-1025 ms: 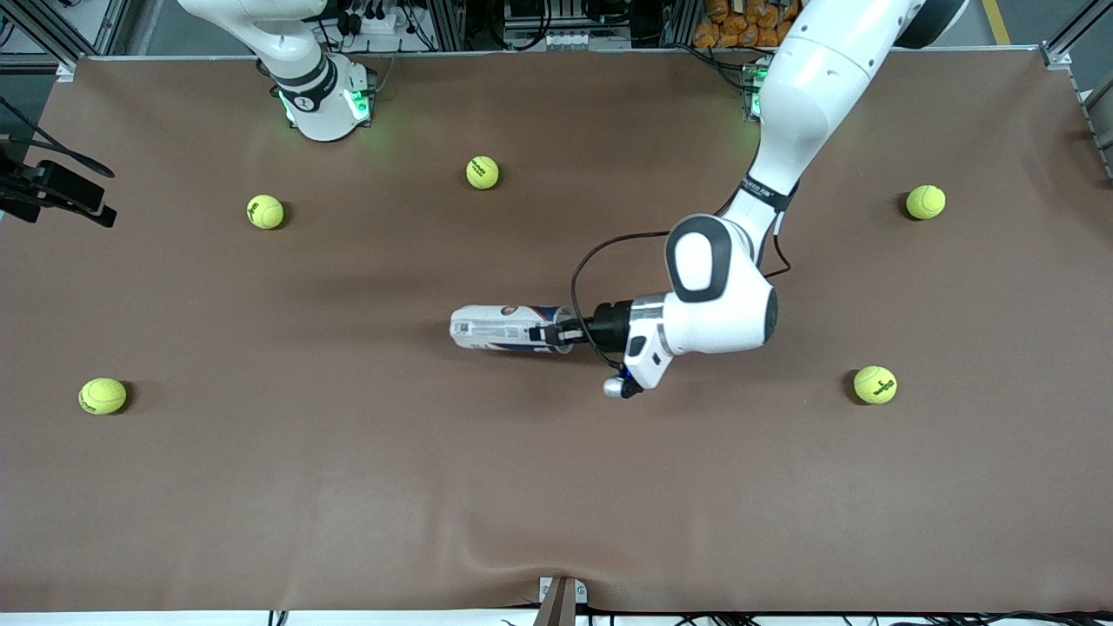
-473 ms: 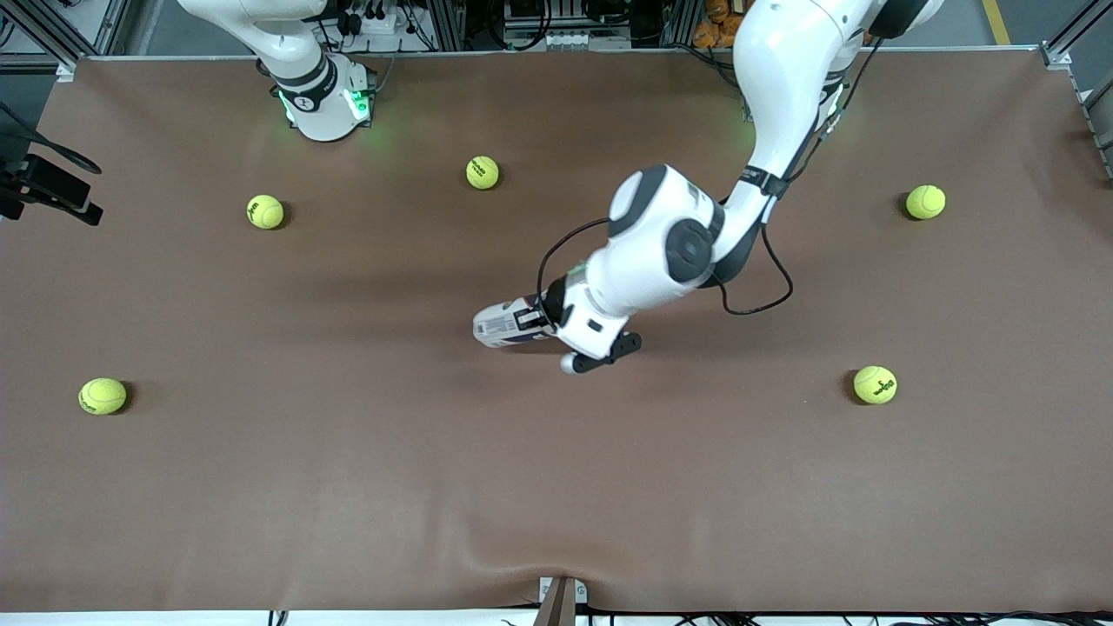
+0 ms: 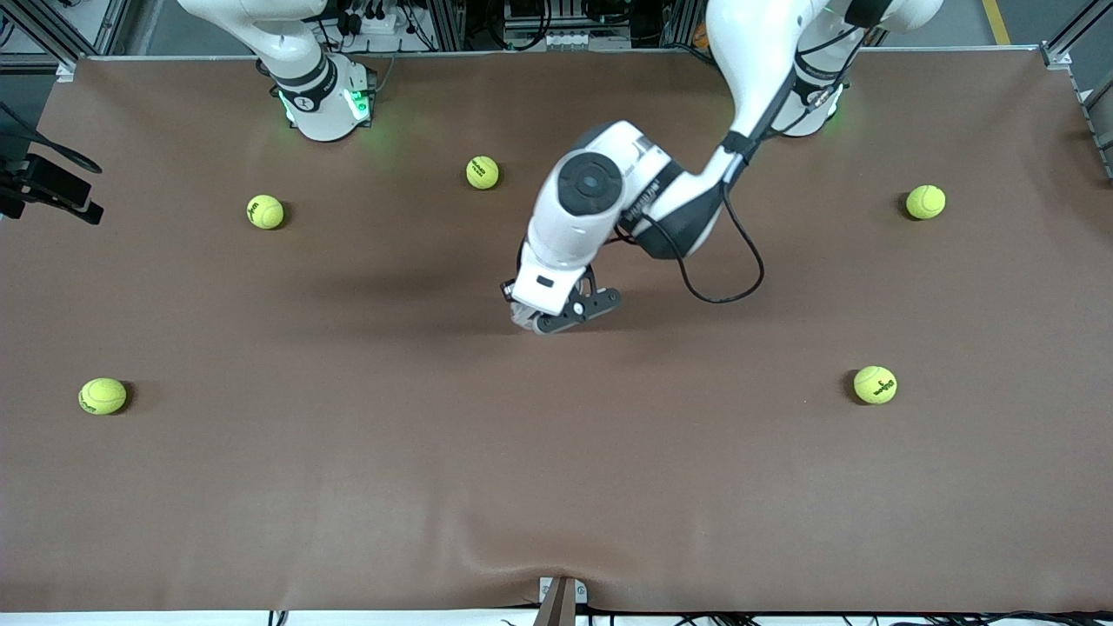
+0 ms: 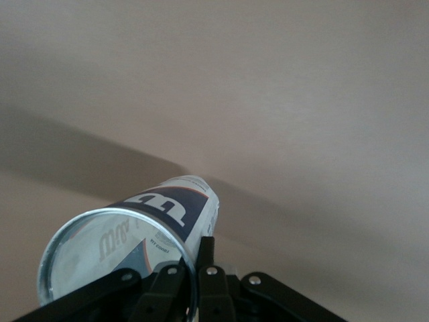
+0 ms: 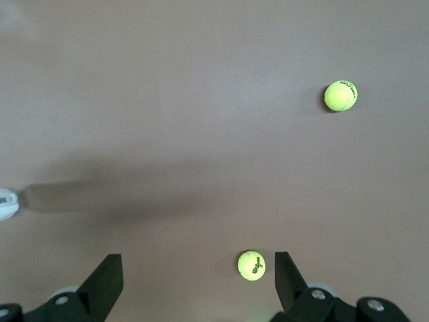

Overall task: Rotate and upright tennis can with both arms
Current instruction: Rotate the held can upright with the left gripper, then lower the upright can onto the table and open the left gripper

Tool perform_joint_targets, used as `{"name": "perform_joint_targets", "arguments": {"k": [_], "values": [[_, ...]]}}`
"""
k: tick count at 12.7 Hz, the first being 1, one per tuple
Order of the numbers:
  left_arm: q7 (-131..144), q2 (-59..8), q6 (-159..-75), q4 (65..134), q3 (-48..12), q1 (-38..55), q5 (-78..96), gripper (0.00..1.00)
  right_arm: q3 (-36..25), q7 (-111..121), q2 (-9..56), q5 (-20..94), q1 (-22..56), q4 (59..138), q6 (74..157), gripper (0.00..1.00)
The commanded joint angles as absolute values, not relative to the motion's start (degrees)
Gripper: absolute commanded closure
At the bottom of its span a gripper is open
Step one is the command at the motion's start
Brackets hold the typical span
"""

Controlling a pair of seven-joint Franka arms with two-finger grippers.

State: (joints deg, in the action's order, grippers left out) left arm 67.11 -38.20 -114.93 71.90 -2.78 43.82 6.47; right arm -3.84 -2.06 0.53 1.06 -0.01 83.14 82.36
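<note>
One white-and-dark-blue tennis can with a silvery rim (image 4: 134, 231) is clamped at its rim in the left claw (image 4: 194, 282), lifted over the brown bench's (image 3: 348, 487) middle. Right claw (image 5: 194, 282) waits, fingers apart, near the corner.

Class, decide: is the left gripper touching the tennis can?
Touching. In the left wrist view a finger of the left gripper lies against the silvery rim of the tennis can.

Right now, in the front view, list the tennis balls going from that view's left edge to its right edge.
Ball → ball → ball → ball → ball.
</note>
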Motion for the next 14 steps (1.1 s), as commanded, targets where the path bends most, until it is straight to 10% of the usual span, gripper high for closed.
{"name": "perform_joint_targets", "arguments": {"k": [1, 5, 14], "values": [[69.8, -38.1, -111.2, 71.0, 5.5, 52.1, 4.3, 1.0, -3.3, -3.1, 1.3, 0.4, -0.9, 82.5, 81.7, 0.0], [69.8, -39.1, -109.9, 71.1, 16.2, 62.3, 3.8, 1.0, -3.3, -3.1, 1.5, 0.4, -1.1, 82.9, 81.6, 0.0], [69.6, -41.0, -114.7, 71.6, 16.3, 62.0, 3.9, 1.0, -3.3, -3.2, 1.7, 0.5, -0.9, 82.8, 81.6, 0.0]]}}
